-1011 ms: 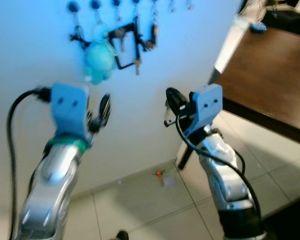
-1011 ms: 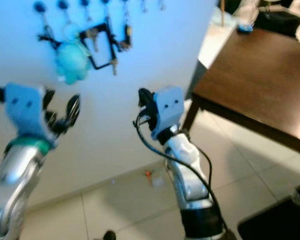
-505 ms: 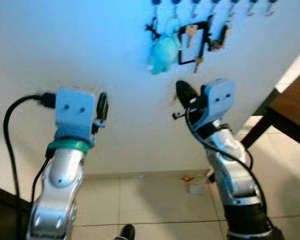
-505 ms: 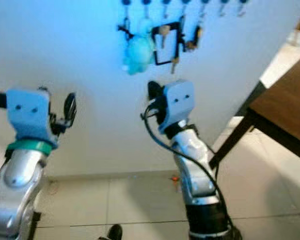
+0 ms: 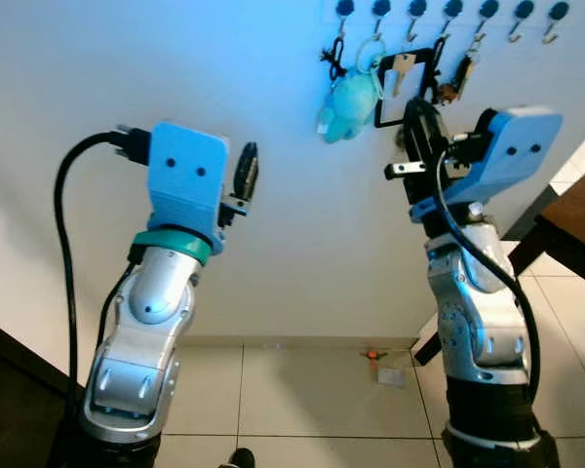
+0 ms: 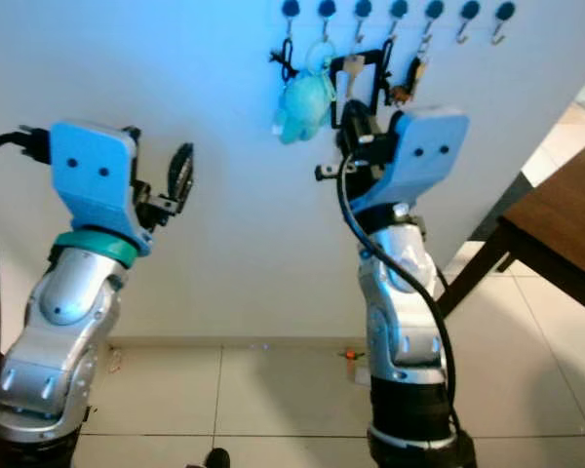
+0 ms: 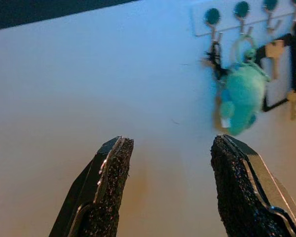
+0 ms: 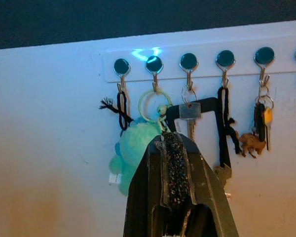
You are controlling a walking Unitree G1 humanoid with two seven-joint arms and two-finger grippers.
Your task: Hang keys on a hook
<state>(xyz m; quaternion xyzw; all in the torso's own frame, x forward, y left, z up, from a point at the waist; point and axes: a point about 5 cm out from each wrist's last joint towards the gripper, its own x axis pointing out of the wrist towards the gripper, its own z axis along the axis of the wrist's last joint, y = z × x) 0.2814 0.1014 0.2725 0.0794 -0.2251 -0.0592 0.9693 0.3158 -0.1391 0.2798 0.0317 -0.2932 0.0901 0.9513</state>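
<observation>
Right pincer risen — nearer the keys.

- A white hook rail is fixed high on the white wall, carrying a row of dark round knobs with metal hooks.
- Counting from the rail's left end in the right wrist view:
- first hook, a black cord;
- second, a ring with a turquoise plush toy;
- third, a silver key;
- fourth, a black strap;
- fifth, keys with a small brown charm.

Keys with a teal plush and a pale ring hang from the white hook rack.
</observation>
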